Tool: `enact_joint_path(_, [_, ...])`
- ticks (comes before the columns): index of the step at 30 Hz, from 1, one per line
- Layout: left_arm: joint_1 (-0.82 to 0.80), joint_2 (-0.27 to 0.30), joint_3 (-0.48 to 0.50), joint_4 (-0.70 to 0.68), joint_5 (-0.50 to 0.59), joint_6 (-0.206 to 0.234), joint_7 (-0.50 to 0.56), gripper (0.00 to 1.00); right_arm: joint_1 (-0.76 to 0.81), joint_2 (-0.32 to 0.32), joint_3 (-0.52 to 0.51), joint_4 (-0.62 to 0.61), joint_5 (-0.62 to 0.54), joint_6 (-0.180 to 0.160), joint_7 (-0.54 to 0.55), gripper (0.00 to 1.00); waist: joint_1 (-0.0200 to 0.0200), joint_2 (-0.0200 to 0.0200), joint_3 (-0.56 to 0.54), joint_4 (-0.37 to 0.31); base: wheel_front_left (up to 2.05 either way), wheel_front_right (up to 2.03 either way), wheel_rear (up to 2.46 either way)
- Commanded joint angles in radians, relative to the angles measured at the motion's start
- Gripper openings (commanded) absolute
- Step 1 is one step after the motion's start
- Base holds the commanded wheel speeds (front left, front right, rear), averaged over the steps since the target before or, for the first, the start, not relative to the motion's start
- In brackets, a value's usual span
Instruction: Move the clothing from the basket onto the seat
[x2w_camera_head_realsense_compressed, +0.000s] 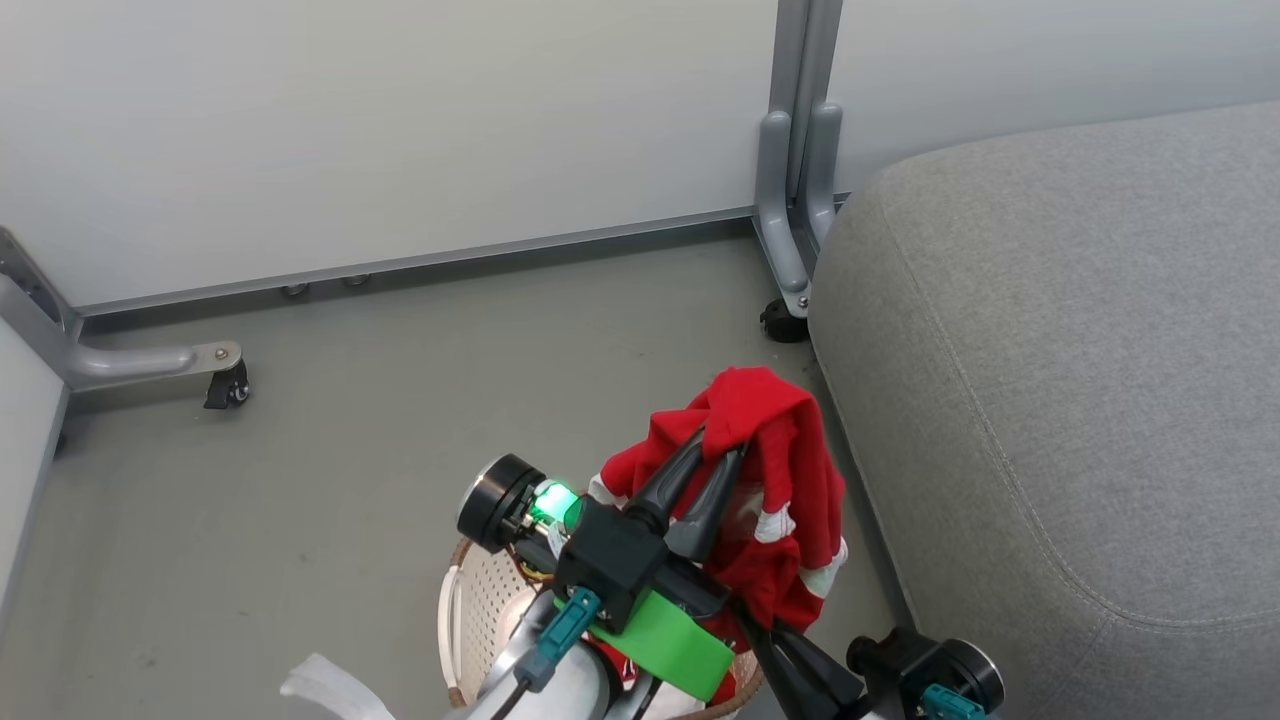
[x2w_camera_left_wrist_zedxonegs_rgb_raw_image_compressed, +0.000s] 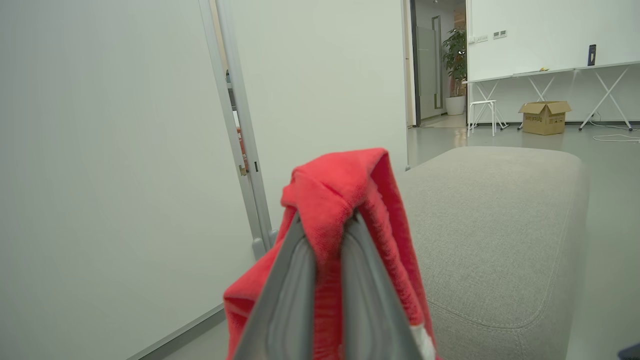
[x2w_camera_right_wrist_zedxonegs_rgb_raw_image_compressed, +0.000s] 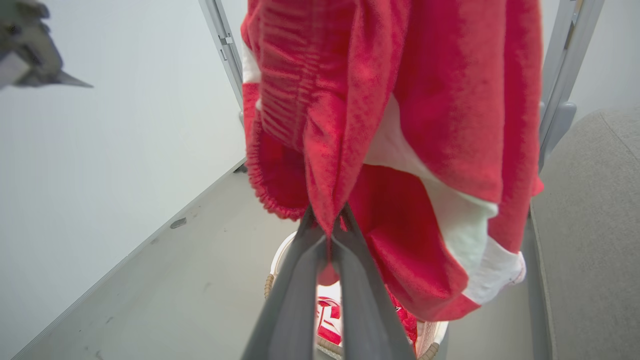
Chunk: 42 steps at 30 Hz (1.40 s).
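Note:
A red garment (x2w_camera_head_realsense_compressed: 775, 470) with white trim hangs in the air between the basket and the seat. My left gripper (x2w_camera_head_realsense_compressed: 722, 443) is shut on its top fold, and the left wrist view shows the cloth (x2w_camera_left_wrist_zedxonegs_rgb_raw_image_compressed: 340, 190) draped over the shut fingers (x2w_camera_left_wrist_zedxonegs_rgb_raw_image_compressed: 295, 280). From below right, my right gripper (x2w_camera_head_realsense_compressed: 760, 625) reaches into the lower part; its fingers (x2w_camera_right_wrist_zedxonegs_rgb_raw_image_compressed: 300, 280) are pinched shut on a low fold of the garment (x2w_camera_right_wrist_zedxonegs_rgb_raw_image_compressed: 400, 125). The cream basket (x2w_camera_head_realsense_compressed: 452, 600) sits on the floor beneath, with more red clothing (x2w_camera_right_wrist_zedxonegs_rgb_raw_image_compressed: 330, 315) inside. The grey seat (x2w_camera_head_realsense_compressed: 1080, 380) lies just to the right.
White partition panels on grey wheeled feet stand behind: one castor (x2w_camera_head_realsense_compressed: 228, 385) at the left, one post (x2w_camera_head_realsense_compressed: 795, 150) and castor (x2w_camera_head_realsense_compressed: 785, 322) beside the seat's corner. A white strip (x2w_camera_head_realsense_compressed: 320, 690) lies at the bottom edge. A cardboard box (x2w_camera_left_wrist_zedxonegs_rgb_raw_image_compressed: 545, 116) stands far off.

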<state>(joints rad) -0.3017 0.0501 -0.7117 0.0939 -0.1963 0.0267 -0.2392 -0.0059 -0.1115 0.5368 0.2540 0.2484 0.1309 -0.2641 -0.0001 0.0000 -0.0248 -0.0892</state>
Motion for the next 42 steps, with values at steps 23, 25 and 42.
enact_joint_path(23, [0.002,0.031,0.025,0.046,-0.028,0.051,0.021,1.00,0.021,-0.018,-0.014,-0.037,0.011,0.000,-0.001,0.00,0.0001,0.0000,-0.010,-0.011,0.00,0.00,0.00])
enact_joint_path(25, [0.001,0.033,0.022,0.045,-0.029,0.051,0.025,1.00,0.020,-0.014,-0.026,-0.045,0.006,0.000,-0.001,0.00,0.0001,0.0000,-0.006,-0.013,0.00,0.00,0.00])
enact_joint_path(42, [0.059,0.083,0.031,0.096,-0.062,0.066,0.047,1.00,-0.004,0.017,-0.118,-0.140,-0.043,0.000,-0.001,0.00,0.0001,0.0000,0.042,-0.083,0.00,0.00,0.00])
